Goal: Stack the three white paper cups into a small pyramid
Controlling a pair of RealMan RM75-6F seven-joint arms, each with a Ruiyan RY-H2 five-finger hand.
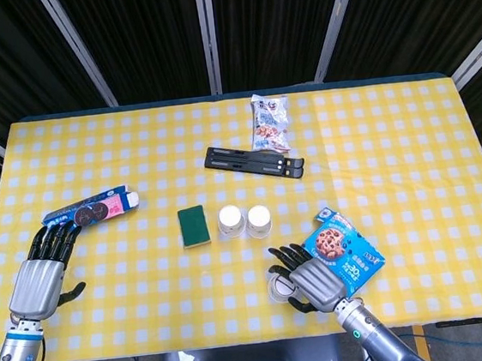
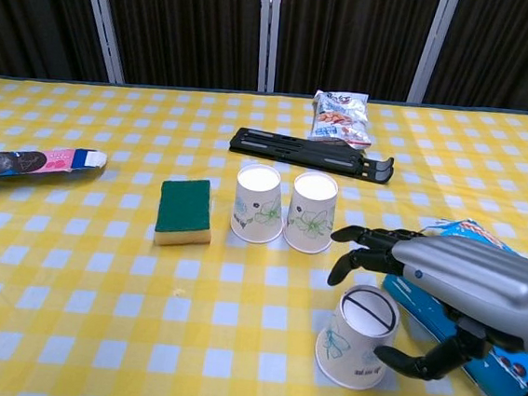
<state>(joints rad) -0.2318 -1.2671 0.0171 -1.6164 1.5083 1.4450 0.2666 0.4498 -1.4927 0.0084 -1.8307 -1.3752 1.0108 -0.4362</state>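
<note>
I see the yellow checked table (image 2: pixel 69 282) with two white paper cups (image 2: pixel 258 203) standing upside down, side by side, beside the green sponge (image 2: pixel 184 211). The third cup (image 2: pixel 357 336) stands upside down nearer to me (its inside is hidden). My right hand (image 2: pixel 466 283) arches over it with fingers spread, thumb touching its side. My left hand (image 1: pixel 40 275) hovers flat and holds nothing.

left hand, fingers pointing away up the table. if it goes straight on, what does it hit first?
Probably nothing: the left hand is high enough to pass above the cookie box. Exact gap unclear.
</note>
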